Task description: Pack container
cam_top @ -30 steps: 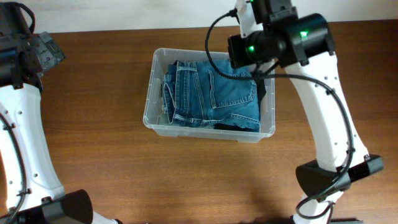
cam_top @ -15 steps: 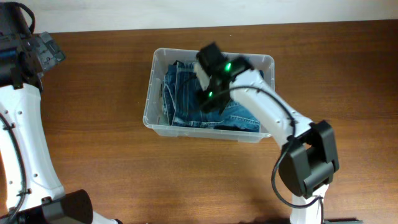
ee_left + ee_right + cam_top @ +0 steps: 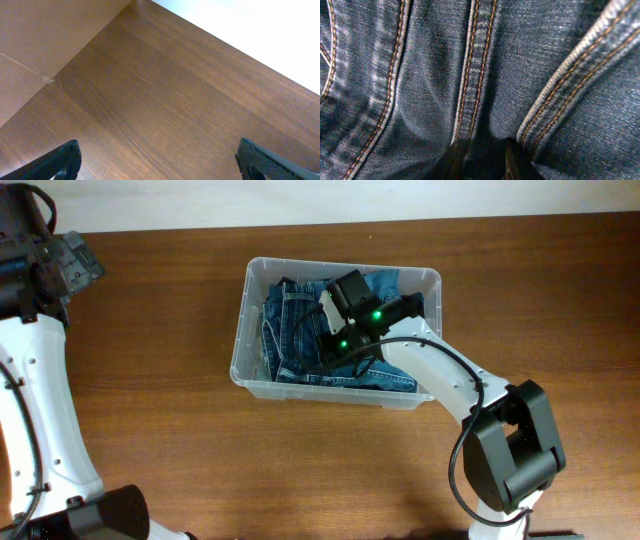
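Inside the container [image 3: 240,330], right gripper [image 3: 482,156] rests on folded jeans [image 3: 290,330], grasp unclear; left gripper [image 3: 157,160] spread wide, well left of it.

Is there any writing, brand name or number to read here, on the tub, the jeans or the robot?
None can be read. The container shows no legible label, the jeans only orange stitching, and the right arm only green lights, no lettering.

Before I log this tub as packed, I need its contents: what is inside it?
Folded blue jeans fill the tub. The right tool sits on them, hiding that patch; the tub floor and anything beneath the jeans are covered.
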`<state>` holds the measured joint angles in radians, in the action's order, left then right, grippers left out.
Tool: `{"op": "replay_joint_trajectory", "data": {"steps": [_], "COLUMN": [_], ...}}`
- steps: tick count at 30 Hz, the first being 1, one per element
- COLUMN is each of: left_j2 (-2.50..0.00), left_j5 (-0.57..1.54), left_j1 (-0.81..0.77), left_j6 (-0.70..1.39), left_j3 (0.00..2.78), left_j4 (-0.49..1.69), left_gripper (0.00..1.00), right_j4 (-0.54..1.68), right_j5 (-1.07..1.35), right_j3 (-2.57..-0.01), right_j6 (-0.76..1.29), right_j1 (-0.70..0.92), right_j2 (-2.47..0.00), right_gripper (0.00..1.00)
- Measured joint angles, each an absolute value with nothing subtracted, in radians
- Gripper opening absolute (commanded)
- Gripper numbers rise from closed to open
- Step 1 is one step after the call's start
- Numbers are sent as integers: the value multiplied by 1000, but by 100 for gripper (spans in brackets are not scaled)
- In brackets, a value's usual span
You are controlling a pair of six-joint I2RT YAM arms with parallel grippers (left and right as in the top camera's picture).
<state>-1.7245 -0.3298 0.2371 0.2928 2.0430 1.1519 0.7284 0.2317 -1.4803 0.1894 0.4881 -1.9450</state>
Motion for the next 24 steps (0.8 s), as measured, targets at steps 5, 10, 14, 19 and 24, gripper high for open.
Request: {"op": "replay_joint_trajectory", "data": {"steps": [5,10,14,19,24], "left_j2": [-1724,-1724,-1724,-1724,-1724], "left_j5": [-331,-329,-330,-330,-330], "left_j1": [237,237,237,237,237], "left_j6": [293,293,293,293,293], "left_j3": [2043,2043,2043,2043,2043], "left_j4": [1152,1152,1152,1152,1152], "left_gripper": [99,99,99,99,99], "right_j4": [979,1281,1417,1549,1649], "right_j5": [229,199,184,144,75], "right_j3": [-1628,-1984,-2294,-2471,-2497], "right_j6": [190,177,174,172,172], "right_j1": [474,434,420,421,421], "right_j2": [-1967,-1969,-1887,-1660,-1430], "right_gripper": [23,24,27,29,29]}}
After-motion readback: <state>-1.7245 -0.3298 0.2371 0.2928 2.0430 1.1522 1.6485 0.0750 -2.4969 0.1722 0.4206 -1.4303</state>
